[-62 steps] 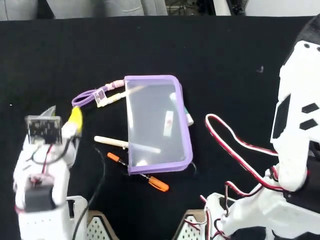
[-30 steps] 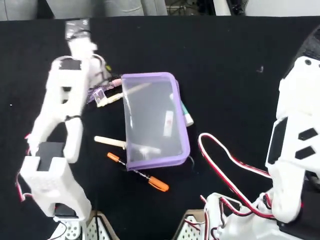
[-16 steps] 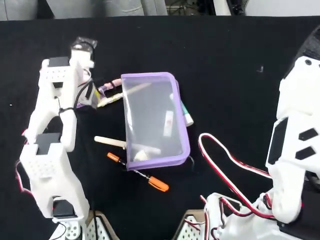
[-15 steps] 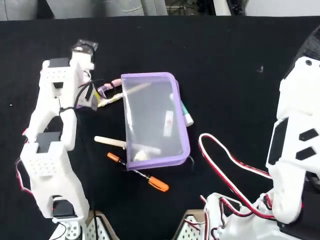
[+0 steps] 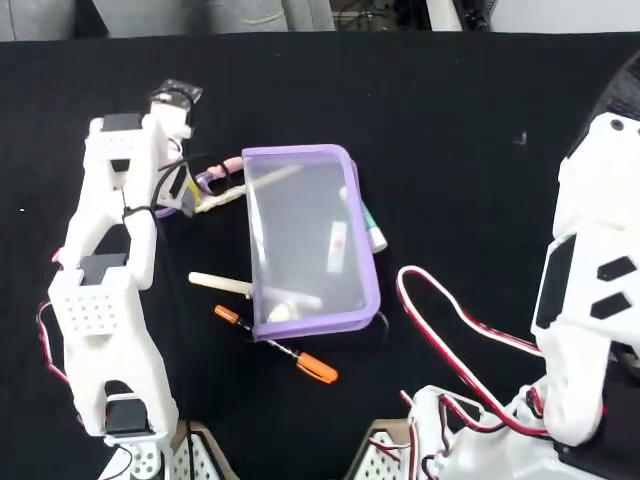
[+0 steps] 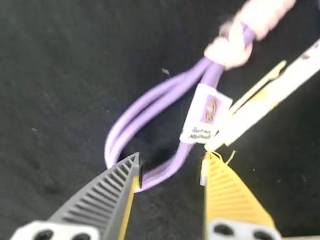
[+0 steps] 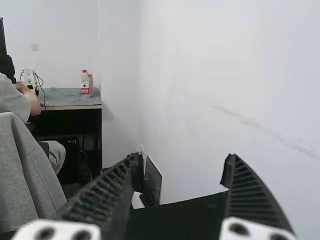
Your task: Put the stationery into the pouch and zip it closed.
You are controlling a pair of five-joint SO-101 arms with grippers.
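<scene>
Swung out beside the purple pouch (image 5: 305, 240), the left gripper (image 6: 170, 167) spreads empty fingers astride its wrist strap (image 6: 150, 125), apparently to anchor it, while the white pen (image 5: 222, 284) and orange pen (image 5: 318, 369) lie against the pouch's edge and the right gripper (image 7: 182, 165) gapes empty, well away.

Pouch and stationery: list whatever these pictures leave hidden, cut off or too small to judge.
High view: pouch zip, too small to tell open from shut.
High view: orange pen, part of its middle hidden by the pouch's corner.
High view: white stick, far end behind the clear face; inside or underneath, cannot tell.
Left wrist view: purple loop, its pouch end cut off by the edge.
</scene>
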